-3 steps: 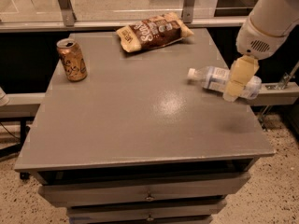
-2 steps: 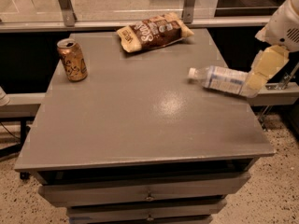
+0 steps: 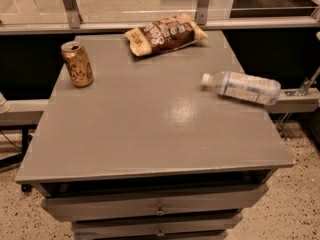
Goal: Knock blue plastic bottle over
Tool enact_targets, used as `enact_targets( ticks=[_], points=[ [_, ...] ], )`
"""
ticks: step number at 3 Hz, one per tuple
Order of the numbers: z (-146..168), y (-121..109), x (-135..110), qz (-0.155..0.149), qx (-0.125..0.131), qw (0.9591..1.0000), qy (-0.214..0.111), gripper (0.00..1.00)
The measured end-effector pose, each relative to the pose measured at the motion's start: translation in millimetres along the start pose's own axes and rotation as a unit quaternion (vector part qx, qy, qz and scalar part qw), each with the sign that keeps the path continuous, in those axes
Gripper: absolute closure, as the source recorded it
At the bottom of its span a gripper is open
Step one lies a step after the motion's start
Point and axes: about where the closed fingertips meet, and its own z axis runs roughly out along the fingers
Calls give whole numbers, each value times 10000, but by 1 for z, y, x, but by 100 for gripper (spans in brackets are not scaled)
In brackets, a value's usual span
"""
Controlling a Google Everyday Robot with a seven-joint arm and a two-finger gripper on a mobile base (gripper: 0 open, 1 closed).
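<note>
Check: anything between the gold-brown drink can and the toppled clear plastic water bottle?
Nothing: bare grey tabletop between can and bottle, per camera view. Gripper out of frame.

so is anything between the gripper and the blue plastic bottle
The gripper is out of view, so its path can't be judged. The blue plastic bottle lies on its side by the right edge of the table, nothing visible around it.

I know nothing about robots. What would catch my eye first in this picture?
The blue plastic bottle lies on its side at the right edge of the grey table, with its white cap pointing left. A gold-brown can stands upright at the far left, and a brown snack bag lies along the back edge. The gripper is not in view.
</note>
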Motion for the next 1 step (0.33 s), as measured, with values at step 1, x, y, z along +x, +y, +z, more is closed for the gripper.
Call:
enact_targets(
  ticks=[1],
  points=[
    [-20,9,4,-35,120,9993,-354,0]
  ],
)
